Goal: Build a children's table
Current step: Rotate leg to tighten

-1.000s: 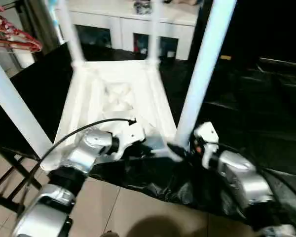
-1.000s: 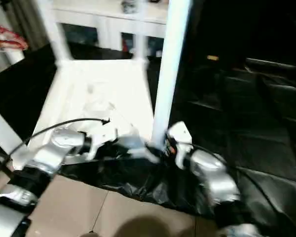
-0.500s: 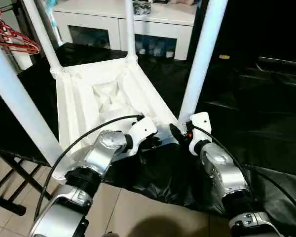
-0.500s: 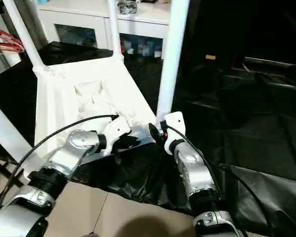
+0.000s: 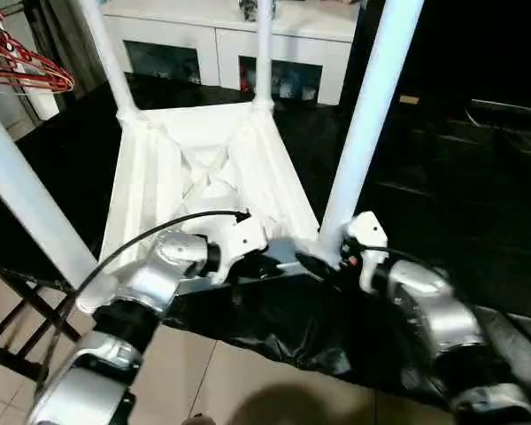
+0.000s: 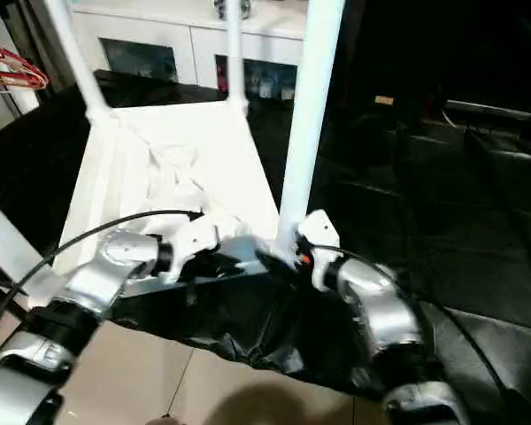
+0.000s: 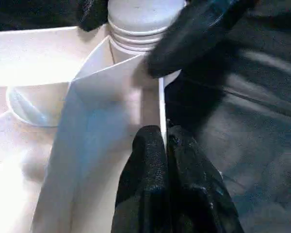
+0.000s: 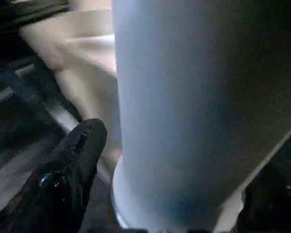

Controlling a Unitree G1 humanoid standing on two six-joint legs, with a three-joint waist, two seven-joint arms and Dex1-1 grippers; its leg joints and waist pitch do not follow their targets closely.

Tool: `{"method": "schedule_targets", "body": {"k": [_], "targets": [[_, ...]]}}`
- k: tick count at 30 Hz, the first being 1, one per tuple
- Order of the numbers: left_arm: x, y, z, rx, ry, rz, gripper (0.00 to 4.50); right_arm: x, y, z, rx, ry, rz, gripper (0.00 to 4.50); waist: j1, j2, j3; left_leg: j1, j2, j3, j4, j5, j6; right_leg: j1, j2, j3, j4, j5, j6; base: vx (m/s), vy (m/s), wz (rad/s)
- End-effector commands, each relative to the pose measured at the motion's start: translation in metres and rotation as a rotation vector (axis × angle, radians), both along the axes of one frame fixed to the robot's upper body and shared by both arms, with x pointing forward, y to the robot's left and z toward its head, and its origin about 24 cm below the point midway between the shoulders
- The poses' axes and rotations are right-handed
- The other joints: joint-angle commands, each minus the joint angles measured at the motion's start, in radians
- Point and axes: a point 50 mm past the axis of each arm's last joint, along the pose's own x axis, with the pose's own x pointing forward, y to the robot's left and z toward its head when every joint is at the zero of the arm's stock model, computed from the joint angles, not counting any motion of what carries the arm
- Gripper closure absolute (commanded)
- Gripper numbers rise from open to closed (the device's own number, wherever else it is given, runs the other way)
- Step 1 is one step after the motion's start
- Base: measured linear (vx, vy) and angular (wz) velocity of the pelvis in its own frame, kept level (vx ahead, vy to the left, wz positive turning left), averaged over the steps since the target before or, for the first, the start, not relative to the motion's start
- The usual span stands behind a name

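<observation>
— Any writing, labels or numbers to read here?

— None that can be made out. The white tabletop [image 5: 203, 177] and its legs are plain plastic with no print.

— What about the cabinet [image 5: 221, 35] at the back, or the small yellowish tag [image 5: 409, 100] far beyond the right hand [image 5: 323, 264]?

— The cabinet front is bare, and the things behind its glass are too small to read. The tag is only a patch of colour; no letters show on it.
</observation>
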Motion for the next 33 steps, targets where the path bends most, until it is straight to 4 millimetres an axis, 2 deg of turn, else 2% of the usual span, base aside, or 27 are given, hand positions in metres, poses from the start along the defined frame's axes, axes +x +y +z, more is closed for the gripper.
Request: {"method": "schedule_targets", "body": {"k": [1,5,10,11,12,13,14,16,17,20,24,27,28,30,32,33], "targets": [[-0.004,-0.008,0.011,-0.078,-0.011,-0.109,4.5,-0.011,0.008,0.005,0.022,0.017,0.186,0.65,0.004,-0.011,-0.051,-0.004,0.01,0.009,-0.054,-0.163,0.085,0.056,-0.041,0.034,-0.058,-0.066,-0.212,0.0,0.0,0.0],[-0.007,0.003,0.01,-0.048,0.021,-0.171,4.5,-0.023,-0.001,0.007,-0.014,0.064,0.33,0.65,0.018,-0.009,-0.052,-0.004,0.01,0.01,-0.048,-0.15,0.099,0.055,-0.038,0.034,-0.052,-0.026,-0.23,0.0,0.0,0.0],[-0.01,0.007,0.01,-0.027,0.043,-0.214,4.5,-0.028,-0.002,0.009,-0.024,0.076,0.384,0.65,0.024,-0.008,-0.049,-0.001,0.014,0.008,-0.055,-0.205,0.067,0.053,-0.043,0.034,-0.061,-0.121,-0.216,0.0,0.0,0.0],[-0.01,0.008,0.011,-0.024,0.047,-0.222,4.5,-0.03,-0.002,0.009,-0.028,0.082,0.398,0.65,0.024,-0.004,-0.049,-0.001,0.014,0.007,-0.056,-0.206,0.061,0.053,-0.043,0.035,-0.06,-0.127,-0.214,0.0,0.0,0.0],[-0.01,0.008,0.011,-0.023,0.049,-0.226,4.5,-0.031,-0.002,0.009,-0.031,0.084,0.406,0.65,0.024,-0.007,-0.05,0.0,0.014,0.008,-0.056,-0.205,0.056,0.053,-0.043,0.035,-0.06,-0.122,-0.213,0.0,0.0,0.0],[-0.01,0.009,0.011,-0.023,0.051,-0.229,4.5,-0.031,-0.002,0.009,-0.033,0.086,0.412,0.8,0.025,-0.007,-0.05,0.0,0.014,0.008,-0.055,-0.202,0.056,0.053,-0.042,0.035,-0.059,-0.116,-0.213,0.0,0.0,0.0],[-0.01,0.01,0.012,-0.02,0.053,-0.235,4.5,-0.032,-0.002,0.009,-0.038,0.089,0.421,0.8,0.027,-0.003,-0.05,-0.001,0.014,0.007,-0.054,-0.195,0.055,0.053,-0.043,0.035,-0.057,-0.104,-0.215,0.0,0.0,0.0],[-0.009,0.01,0.012,-0.018,0.053,-0.237,4.5,-0.033,-0.002,0.008,-0.044,0.091,0.428,0.9,0.03,-0.006,-0.052,0.0,0.014,0.008,-0.052,-0.183,0.056,0.053,-0.041,0.035,-0.055,-0.08,-0.218,0.0,0.0,0.0],[-0.008,0.011,0.012,-0.019,0.051,-0.234,4.5,-0.034,-0.002,0.007,-0.051,0.093,0.436,1.1,0.032,-0.01,-0.053,-0.001,0.012,0.009,-0.051,-0.174,0.058,0.054,-0.04,0.034,-0.053,-0.067,-0.22,0.0,0.0,0.0],[-0.007,0.011,0.013,-0.022,0.049,-0.227,4.5,-0.034,-0.001,0.007,-0.053,0.093,0.438,1.26,0.036,-0.009,-0.053,-0.001,0.012,0.009,-0.049,-0.165,0.061,0.054,-0.04,0.034,-0.052,-0.057,-0.223,0.0,0.0,0.0],[-0.008,0.01,0.01,-0.038,0.06,-0.21,4.5,-0.035,0.001,0.005,-0.032,0.103,0.422,1.64,0.038,-0.015,-0.052,-0.001,0.013,0.01,-0.05,-0.17,0.061,0.054,-0.043,0.035,-0.053,-0.085,-0.218,0.0,0.0,0.0],[-0.009,0.009,0.007,-0.046,0.063,-0.181,4.5,-0.036,0.002,0.003,-0.004,0.11,0.376,1.75,0.037,-0.011,-0.052,-0.001,0.013,0.008,-0.051,-0.171,0.059,0.053,-0.042,0.035,-0.054,-0.091,-0.212,0.0,0.0,0.0],[-0.009,0.009,0.007,-0.046,0.063,-0.181,4.5,-0.036,0.002,0.003,-0.004,0.11,0.376,1.76,0.037,-0.013,-0.051,-0.001,0.012,0.009,-0.051,-0.175,0.057,0.053,-0.042,0.035,-0.055,-0.1,-0.209,0.0,0.0,0.0],[-0.003,0.006,0.005,-0.03,0.027,-0.103,4.5,-0.031,0.005,-0.004,0.0,0.099,0.271,1.78,0.035,-0.011,-0.049,-0.001,0.013,0.008,-0.054,-0.188,0.047,0.05,-0.043,0.035,-0.059,-0.124,-0.202,0.0,0.0,0.0],[0.002,0.003,0.002,-0.004,-0.002,-0.045,4.5,-0.026,0.008,-0.01,-0.005,0.092,0.175,1.78,0.032,-0.011,-0.045,0.0,0.011,0.007,-0.06,-0.231,0.028,0.05,-0.046,0.034,-0.07,-0.211,-0.182,0.0,0.0,0.0],[0.003,0.002,0.002,0.005,-0.013,-0.024,4.5,-0.024,0.009,-0.011,-0.008,0.089,0.143,1.78,0.032,-0.012,-0.04,0.003,0.01,0.007,-0.065,-0.263,0.017,0.047,-0.049,0.035,-0.08,-0.3,-0.156,0.0,0.0,0.0]]}}
